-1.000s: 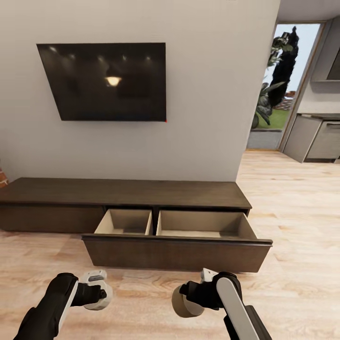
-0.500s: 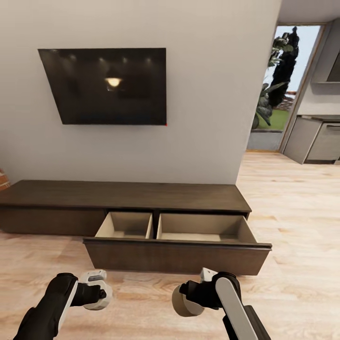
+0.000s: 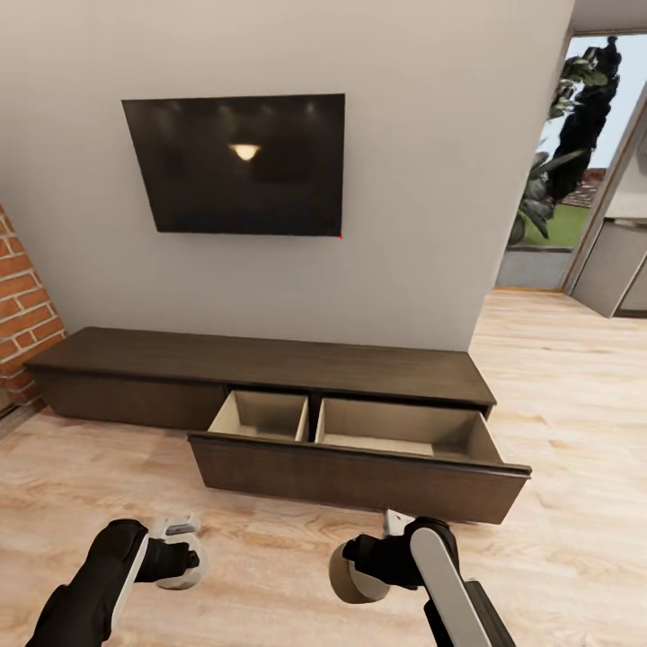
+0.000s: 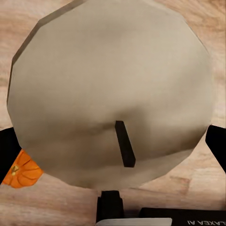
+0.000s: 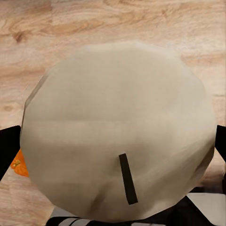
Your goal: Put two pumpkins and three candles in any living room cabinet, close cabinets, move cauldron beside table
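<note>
Candles sit clamped one in each gripper at the lower frame, the left gripper (image 3: 180,562) holding the left candle (image 4: 110,94) and the right gripper (image 3: 364,568) the right candle (image 3: 349,575), flat tops toward the wrist cameras, while the camera has swung left since earlier, showing brick beside the long cabinet (image 3: 261,359) with its drawer open.

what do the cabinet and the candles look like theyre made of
Cabinet: dark brown wood with a matte finish and faint grain, and pale beige drawer insides.
Candles: probably wax, a smooth matte grey-beige with a short dark wick.
</note>
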